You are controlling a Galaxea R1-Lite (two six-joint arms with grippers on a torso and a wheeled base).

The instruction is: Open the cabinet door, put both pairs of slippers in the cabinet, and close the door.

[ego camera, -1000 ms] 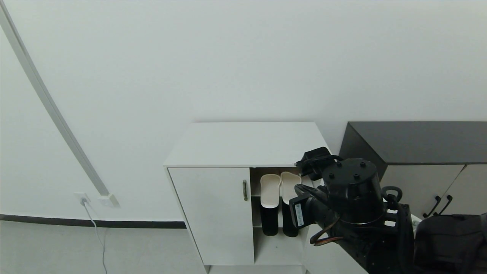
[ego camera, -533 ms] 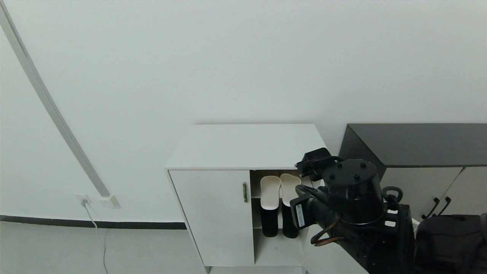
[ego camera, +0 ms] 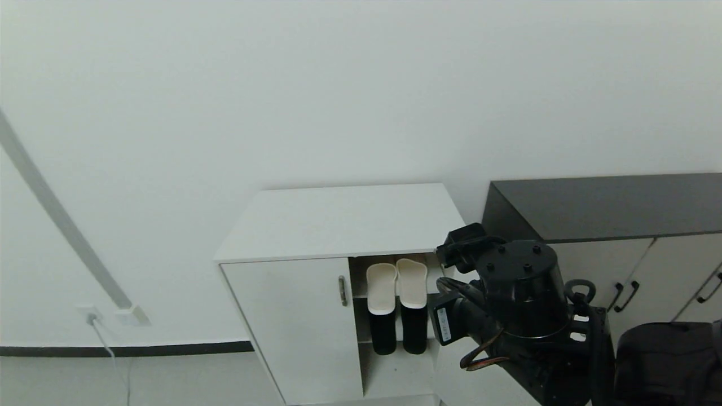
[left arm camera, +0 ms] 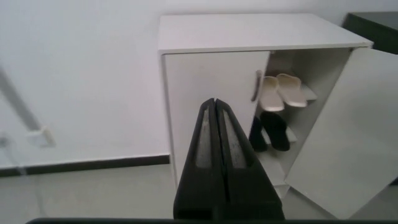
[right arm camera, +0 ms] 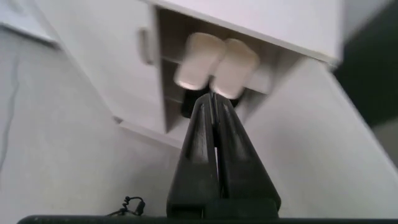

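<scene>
A white cabinet (ego camera: 338, 220) stands against a pale wall. Its left door (ego camera: 293, 327) is closed, with a small metal handle (ego camera: 342, 291) near its inner edge. Its right door (left arm camera: 348, 124) is swung wide open.

Inside the open half, a pair of white slippers (ego camera: 396, 285) lies side by side on the upper shelf, one end jutting out past the shelf's front edge. A pair of black slippers (ego camera: 397, 332) sits on the shelf straight below them. Both pairs are inside the cabinet, and the door is not yet closed.

The right arm (ego camera: 519, 293) is raised in front of the cabinet's open side. In its wrist view the right gripper (right arm camera: 213, 96) points at the open compartment, with its two fingers pressed together and nothing between them, apart from the slippers.

The left gripper (left arm camera: 215, 102) is farther back and faces the closed door, its fingers also pressed together and empty.

A dark-topped sideboard (ego camera: 598, 203) stands just to the right of the cabinet. A wall socket (ego camera: 89, 314) with a cord plugged in sits low on the wall to the left
</scene>
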